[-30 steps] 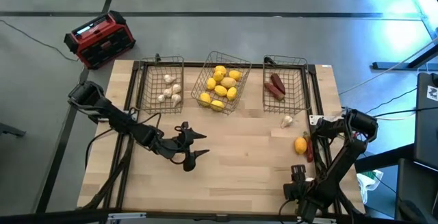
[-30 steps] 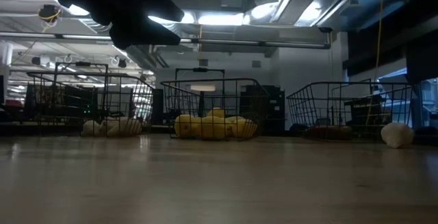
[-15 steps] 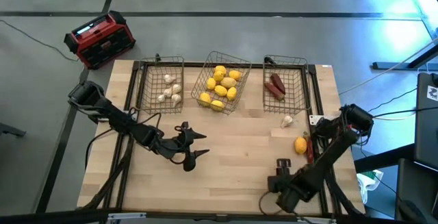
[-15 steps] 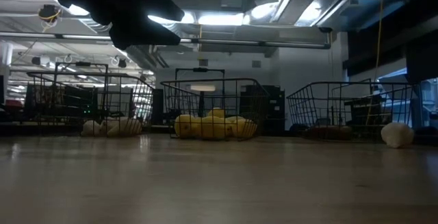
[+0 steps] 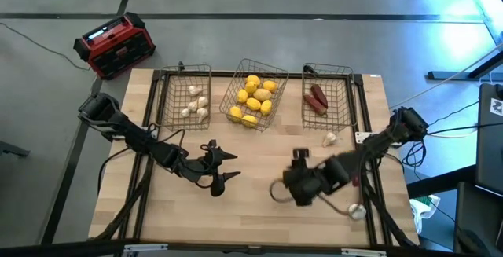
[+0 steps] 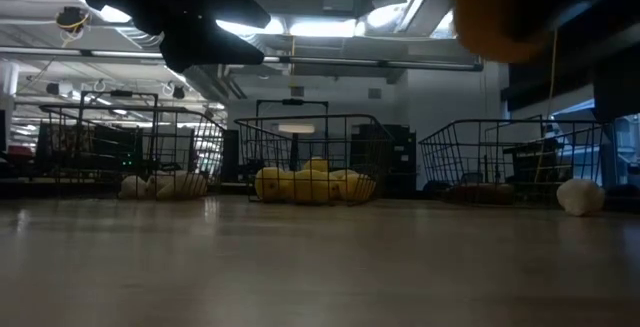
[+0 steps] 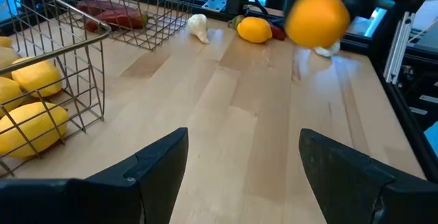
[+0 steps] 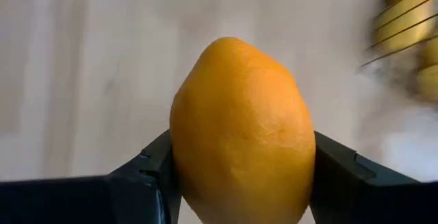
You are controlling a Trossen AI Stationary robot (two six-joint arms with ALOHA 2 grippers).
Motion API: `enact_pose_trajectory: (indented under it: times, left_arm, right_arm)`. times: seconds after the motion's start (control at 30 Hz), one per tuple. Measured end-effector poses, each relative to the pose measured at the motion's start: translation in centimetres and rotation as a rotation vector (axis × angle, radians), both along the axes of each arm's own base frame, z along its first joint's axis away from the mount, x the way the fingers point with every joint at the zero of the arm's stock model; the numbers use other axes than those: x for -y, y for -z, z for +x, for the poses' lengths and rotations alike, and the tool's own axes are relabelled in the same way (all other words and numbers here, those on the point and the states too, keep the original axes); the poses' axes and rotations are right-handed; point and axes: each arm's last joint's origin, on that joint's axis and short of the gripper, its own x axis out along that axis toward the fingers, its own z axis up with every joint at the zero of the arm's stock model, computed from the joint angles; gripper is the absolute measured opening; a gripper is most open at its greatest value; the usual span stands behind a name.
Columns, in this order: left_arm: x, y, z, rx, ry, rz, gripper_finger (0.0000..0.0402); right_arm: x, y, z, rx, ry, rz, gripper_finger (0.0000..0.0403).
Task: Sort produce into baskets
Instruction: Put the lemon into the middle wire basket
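A pale wooden surface point(image 5: 259, 170) carries three wire baskets along its far edge, and the middle basket point(image 5: 253, 93), heaped with yellow lemons point(image 5: 252, 100), serves as the landmark. To its left stands the basket of white bulbs point(image 5: 186, 96), to its right the basket of dark red pieces point(image 5: 327, 96). The right gripper point(image 5: 300, 185) hangs above the bare boards in front of the middle basket and a little to its right, its fingers point(image 8: 147, 172) pinching an orange lemon-shaped fruit point(image 8: 241, 131) by its flanks. The left gripper point(image 5: 222, 167) waits in front of the middle basket and to its left, fingers point(image 7: 157, 166) spread and holding nothing. Still unsorted, in front of the right basket, lie a white bulb point(image 5: 329, 138), a yellow lemon point(image 7: 254, 29) with a red piece point(image 7: 276, 32) just to its right, and another small white piece point(image 5: 357, 210) well nearer the front edge. The risk, as I judge it, is that the smooth rounded fruit squirts from a two-sided pinch while swinging, or clips the basket's tilted rim and rolls away. From above, the arm hides the fruit, and the lemon and red piece beyond it are covered too; the low view shows only an orange blur overhead.
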Motion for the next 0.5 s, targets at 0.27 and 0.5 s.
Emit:
enact_pose_trajectory:
  times: [0.27,0.5]
  left_arm:
    - [0.0,0.0,0.0,0.006,-0.006,-0.016,0.0276]
    - [0.0,0.0,0.0,0.008,-0.012,-0.018,0.0276]
  right_arm:
    - [6.0,-4.4,3.9,0.136,0.058,-0.106,0.0216]
    - [11.6,-7.1,6.2,0.241,0.144,-0.155,0.0217]
